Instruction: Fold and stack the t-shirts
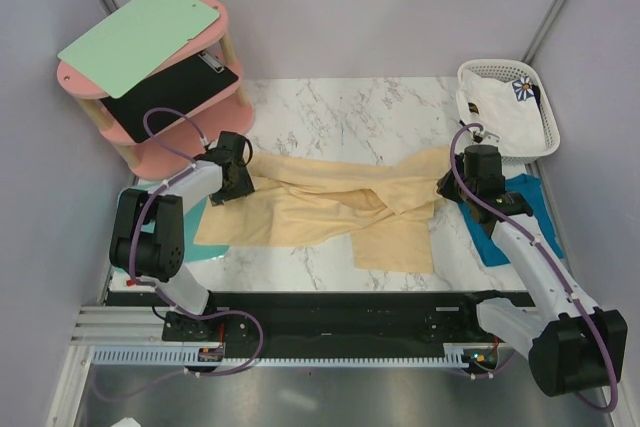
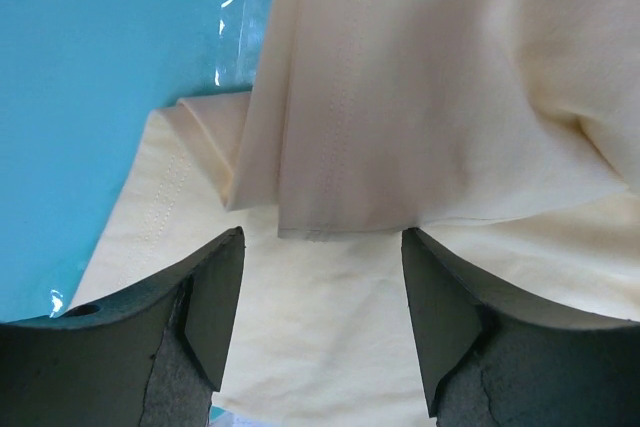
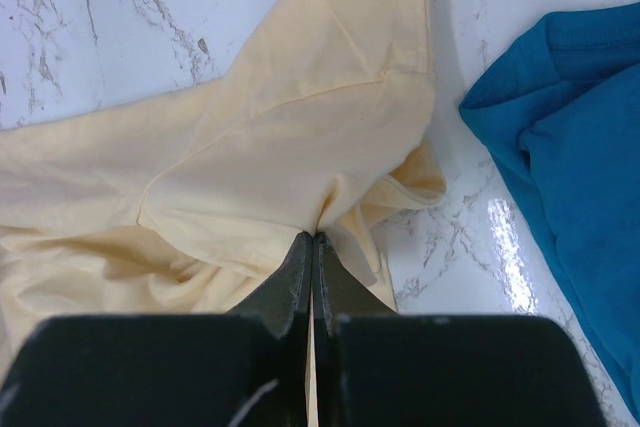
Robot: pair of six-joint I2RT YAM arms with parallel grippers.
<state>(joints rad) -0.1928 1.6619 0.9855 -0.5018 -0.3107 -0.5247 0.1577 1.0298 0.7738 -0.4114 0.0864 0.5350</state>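
Note:
The large pale yellow t-shirt [image 1: 330, 212] lies crumpled and stretched sideways across the marble table. My left gripper [image 1: 240, 187] hovers open over its left end. In the left wrist view a folded hem of the yellow cloth [image 2: 420, 97] hangs just beyond the open left gripper [image 2: 322, 242], with nothing pinched. My right gripper [image 1: 447, 187] is shut on the shirt's right end; in the right wrist view the right gripper [image 3: 314, 237] pinches a bunch of the yellow cloth [image 3: 270, 147]. The teal-blue t-shirt [image 1: 520, 217] lies at the right under the right arm. The white flower-print t-shirt [image 1: 497, 107] sits in the basket.
A white lattice basket [image 1: 548, 112] stands at the back right. A pink two-tier shelf [image 1: 170, 142] at the back left carries a pale green board [image 1: 140, 37] and a black clipboard [image 1: 170, 92]. A turquoise board [image 2: 90, 97] lies under the yellow shirt's left end.

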